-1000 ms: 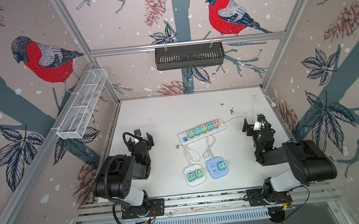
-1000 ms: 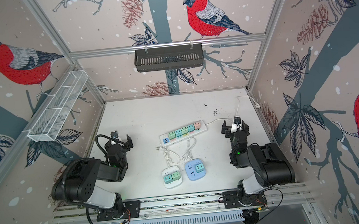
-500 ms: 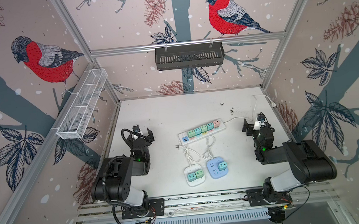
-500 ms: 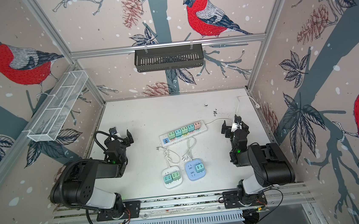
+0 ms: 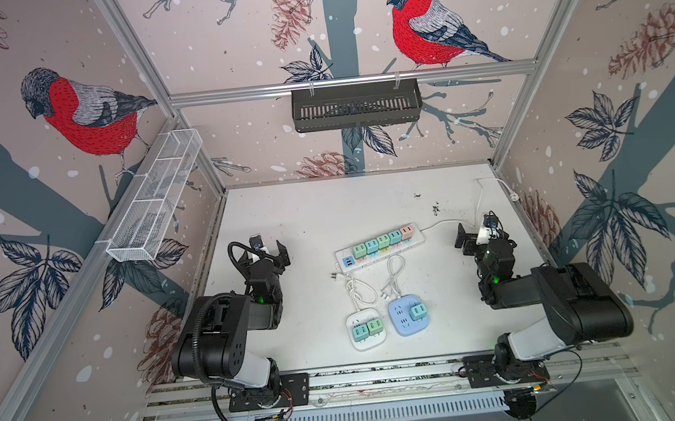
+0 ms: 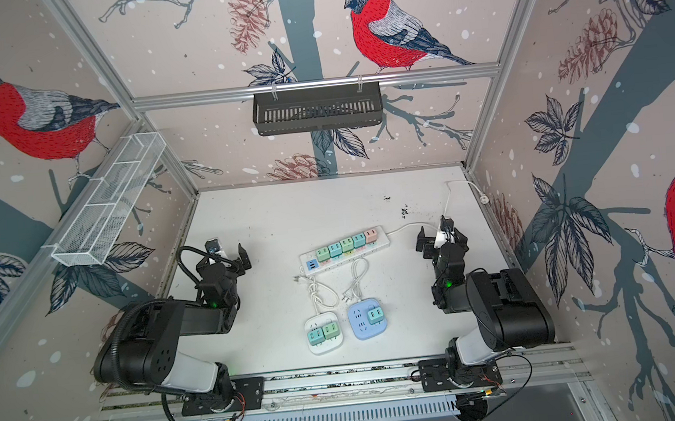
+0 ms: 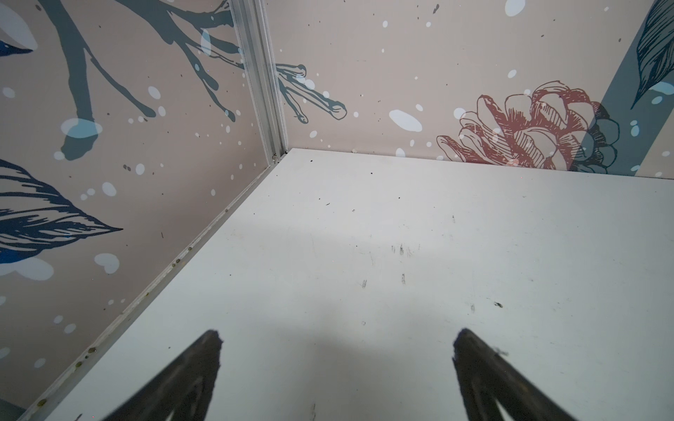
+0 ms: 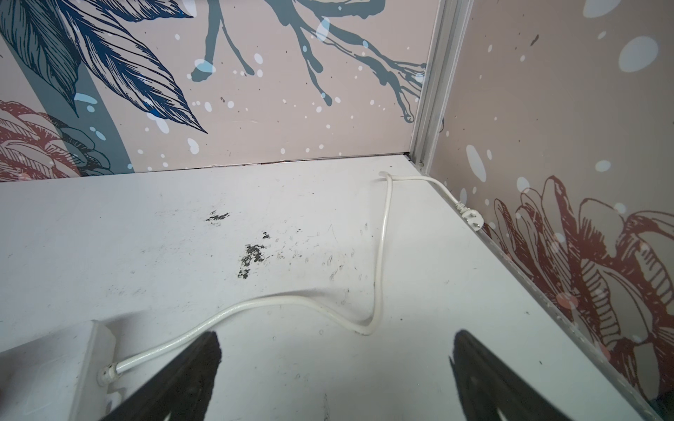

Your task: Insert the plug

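In both top views a white power strip point(image 5: 378, 246) point(image 6: 345, 249) with several coloured plugs in it lies mid-table. In front of it lie a white socket hub point(image 5: 366, 329) with two green plugs and a blue hub point(image 5: 409, 314) with one. Each hub's corded plug lies loose on the table: the white one's point(image 5: 334, 276) and the blue one's point(image 5: 385, 294). My left gripper point(image 5: 269, 248) point(image 7: 335, 342) is open and empty over bare table, left of the strip. My right gripper point(image 5: 480, 230) point(image 8: 335, 344) is open and empty at the strip's right end point(image 8: 54, 364).
The strip's white cord point(image 8: 379, 255) loops across the table in front of the right gripper, and its plug point(image 8: 474, 220) point(image 5: 514, 196) lies against the right wall. A black basket point(image 5: 356, 105) hangs on the back wall and a wire rack point(image 5: 155, 198) on the left wall.
The left gripper has shifted a little toward the back of the table. The right gripper has barely moved. Both stay open.
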### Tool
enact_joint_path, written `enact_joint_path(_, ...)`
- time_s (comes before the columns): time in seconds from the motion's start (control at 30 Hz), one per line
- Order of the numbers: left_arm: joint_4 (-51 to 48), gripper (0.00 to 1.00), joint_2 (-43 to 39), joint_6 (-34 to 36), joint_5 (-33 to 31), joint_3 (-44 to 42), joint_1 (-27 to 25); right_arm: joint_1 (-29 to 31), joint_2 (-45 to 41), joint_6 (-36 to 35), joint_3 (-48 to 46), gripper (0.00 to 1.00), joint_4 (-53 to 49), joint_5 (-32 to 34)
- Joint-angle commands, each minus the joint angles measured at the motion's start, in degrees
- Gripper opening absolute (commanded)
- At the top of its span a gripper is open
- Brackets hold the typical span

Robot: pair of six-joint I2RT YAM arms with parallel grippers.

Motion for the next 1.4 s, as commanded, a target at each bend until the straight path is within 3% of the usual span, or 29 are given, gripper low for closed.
enact_joint_path(0.0, 0.55, 0.99, -0.21, -0.92, 0.17, 0.24, 0.13, 0.20, -0.01, 0.16, -0.03, 0.99, 0.60, 0.89)
enact_joint_path(1.27, 0.47, 0.99, -0.21, -0.92, 0.16, 0.32, 0.16, -0.23, 0.16, 0.58, 0.27, 0.99, 0.27, 0.67)
enact_joint_path(1.37, -0.53, 0.99, -0.16, -1.38, 2.80, 0.79, 1.17, -0.88, 0.38, 0.86, 0.91, 0.99, -0.79, -0.72)
